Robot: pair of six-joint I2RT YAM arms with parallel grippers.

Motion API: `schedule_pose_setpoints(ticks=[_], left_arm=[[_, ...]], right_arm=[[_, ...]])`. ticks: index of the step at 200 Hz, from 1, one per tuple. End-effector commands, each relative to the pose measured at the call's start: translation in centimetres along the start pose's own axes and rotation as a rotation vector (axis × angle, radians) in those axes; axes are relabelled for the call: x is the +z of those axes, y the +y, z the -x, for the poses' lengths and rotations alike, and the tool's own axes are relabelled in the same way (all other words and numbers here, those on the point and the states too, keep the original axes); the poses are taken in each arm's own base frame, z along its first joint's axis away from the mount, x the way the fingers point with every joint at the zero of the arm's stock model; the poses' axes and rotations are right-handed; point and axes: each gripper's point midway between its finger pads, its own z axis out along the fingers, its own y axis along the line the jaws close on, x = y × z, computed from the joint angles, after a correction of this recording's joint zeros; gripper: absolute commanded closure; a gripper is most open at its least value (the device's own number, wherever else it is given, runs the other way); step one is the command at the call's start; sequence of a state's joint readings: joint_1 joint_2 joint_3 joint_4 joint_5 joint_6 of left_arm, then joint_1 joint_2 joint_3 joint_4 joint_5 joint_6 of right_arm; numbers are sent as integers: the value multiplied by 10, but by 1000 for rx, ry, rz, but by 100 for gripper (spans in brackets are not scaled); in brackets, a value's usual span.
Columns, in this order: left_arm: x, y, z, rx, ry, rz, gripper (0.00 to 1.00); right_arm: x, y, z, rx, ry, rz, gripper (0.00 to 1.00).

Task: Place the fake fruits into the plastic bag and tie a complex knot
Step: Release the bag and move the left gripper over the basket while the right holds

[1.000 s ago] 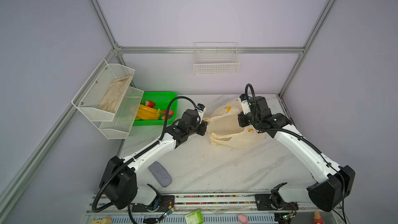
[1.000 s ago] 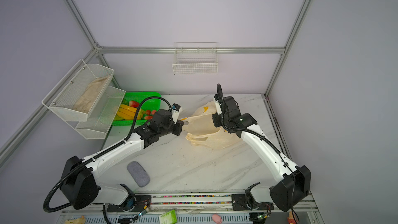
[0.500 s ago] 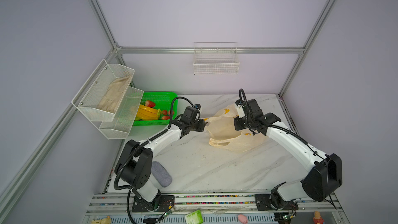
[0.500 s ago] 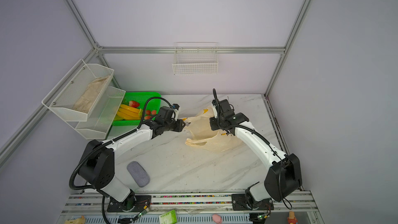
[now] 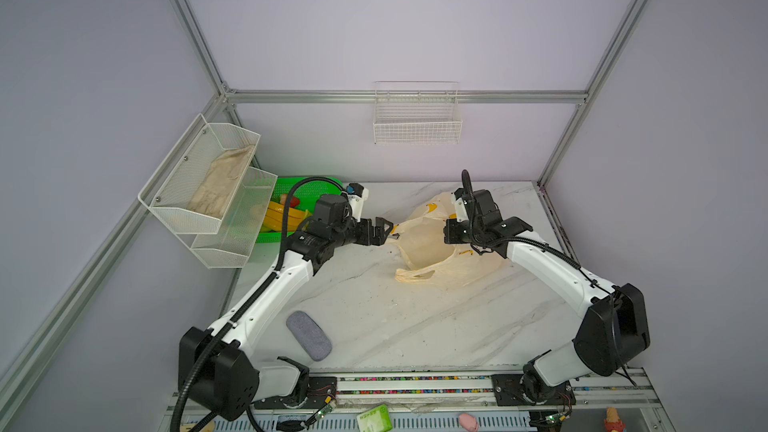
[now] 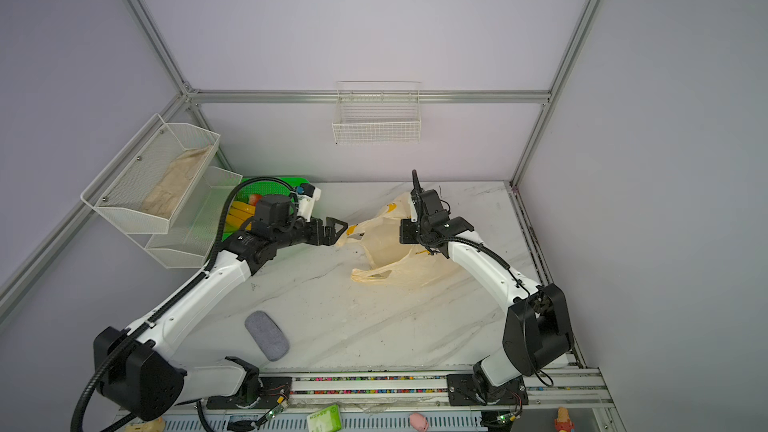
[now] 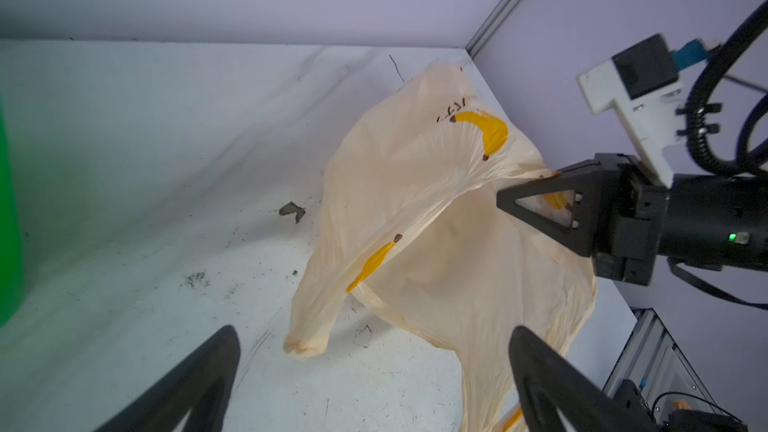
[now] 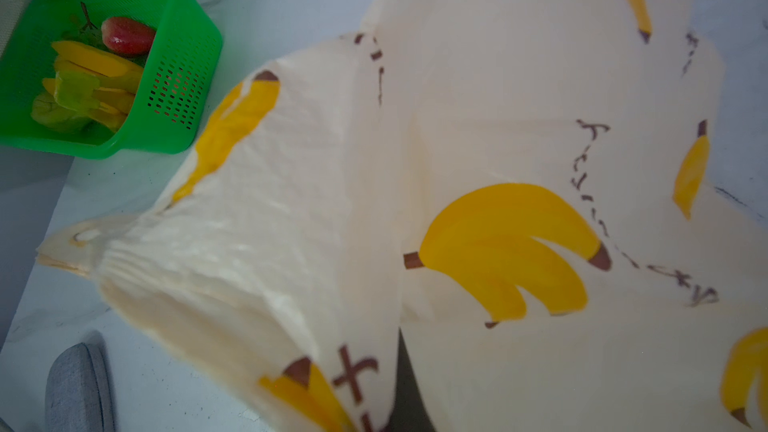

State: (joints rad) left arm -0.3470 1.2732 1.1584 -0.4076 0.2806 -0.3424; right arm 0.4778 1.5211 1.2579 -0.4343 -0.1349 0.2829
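On the white marble-veined table (image 5: 374,326), the thin, crinkled plastic bag (image 5: 432,243) slumps right of centre in both top views, its rim clamped by the right gripper (image 7: 509,198). Left of it, the perforated green basket (image 8: 183,56) holds glossy fake fruits (image 8: 95,64). The left gripper (image 5: 387,231) gapes, fingers apart, just beside the bag.
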Motion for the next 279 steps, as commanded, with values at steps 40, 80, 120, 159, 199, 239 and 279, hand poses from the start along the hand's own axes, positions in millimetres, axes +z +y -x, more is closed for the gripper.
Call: schedule_pose_setpoints(ticks=[40,80,120,159,199,239,279], left_arm=[[13,147,26,-51,71,531,3],[70,198,31,-72,160,605,3],[126,198,19,-139,242,451,6],[165,157,3,-171,266,279,9],[197,86,2,-106,238,117,10],[190,67,22,-40,213,126,10],[128,66,42,58,129,232,10]], right_arm=[[14,3,0,-21,4,33,100],[18,-2,-2,-40,9,28,100],[8,-11,-2,-32,-3,19,100],[2,-38,-3,1,-12,-36,100],[-3,-58,-2,30,-29,-78,100],[0,-58,-3,30,-20,-72,100],[2,-56,-1,18,-21,-63,100]])
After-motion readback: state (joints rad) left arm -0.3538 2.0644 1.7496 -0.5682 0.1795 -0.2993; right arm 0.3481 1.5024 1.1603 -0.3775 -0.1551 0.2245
